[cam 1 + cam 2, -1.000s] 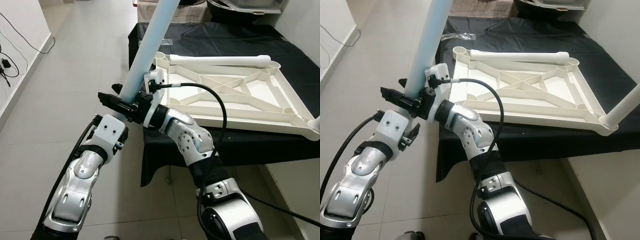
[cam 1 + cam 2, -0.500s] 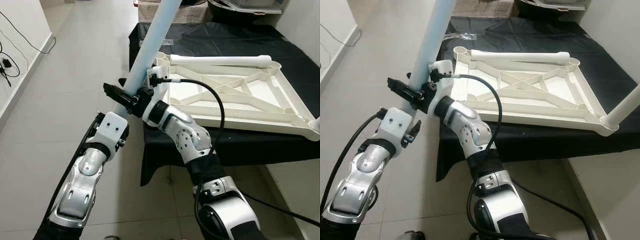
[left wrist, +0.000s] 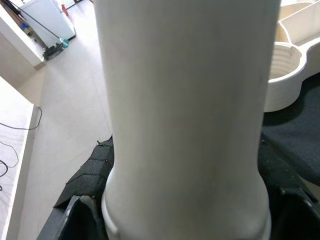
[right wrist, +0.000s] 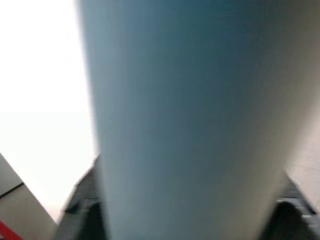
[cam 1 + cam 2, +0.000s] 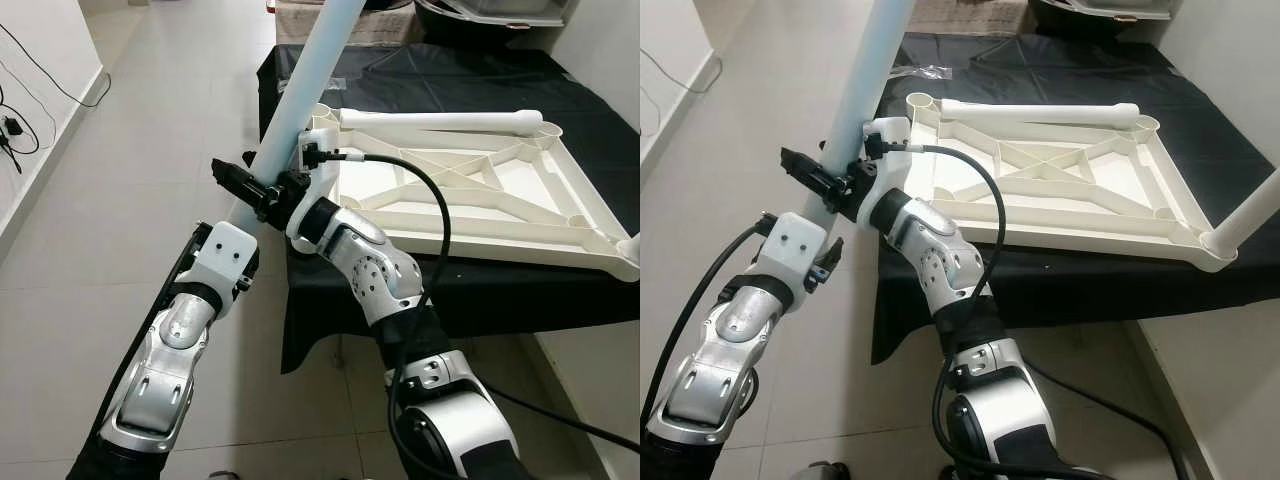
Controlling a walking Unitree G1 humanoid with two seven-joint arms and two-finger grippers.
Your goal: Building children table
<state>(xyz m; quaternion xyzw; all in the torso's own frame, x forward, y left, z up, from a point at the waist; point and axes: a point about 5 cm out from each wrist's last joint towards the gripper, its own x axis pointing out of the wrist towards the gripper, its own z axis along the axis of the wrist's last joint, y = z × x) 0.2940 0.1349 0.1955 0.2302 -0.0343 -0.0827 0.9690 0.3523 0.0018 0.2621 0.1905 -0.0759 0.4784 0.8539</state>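
At the far left of the frame we see a pale wall [image 5: 40, 90] with a thin black cable [image 5: 30, 60] trailing down it, and beside it a wide stretch of light grey tiled floor [image 5: 150, 130] that runs up the frame.

Left of centre, our left gripper [image 5: 243, 222] and our right gripper [image 5: 240, 180] sit close together on the long pale blue-white plastic tube leg [image 5: 300, 90]. The leg rises steeply from our grippers toward the upper middle of the frame and passes out at the top edge. In both wrist views the leg sits between the black fingers [image 3: 75, 220], so each pair is clamped around it. The right arm crosses over toward the left, a black cable [image 5: 430, 210] looping off its wrist.

Just right of the leg lies the cream plastic children's tabletop frame [image 5: 480, 190], upside down on the bench under a black cloth [image 5: 430, 75]. Its near left corner socket [image 3: 287, 65] reaches the bench's left edge, close to the held leg. A second white tube leg [image 5: 440, 122] lies across the frame's far side. At the far right edge another white leg [image 5: 1250, 215] stands in the near right corner socket, which overhangs the bench front.
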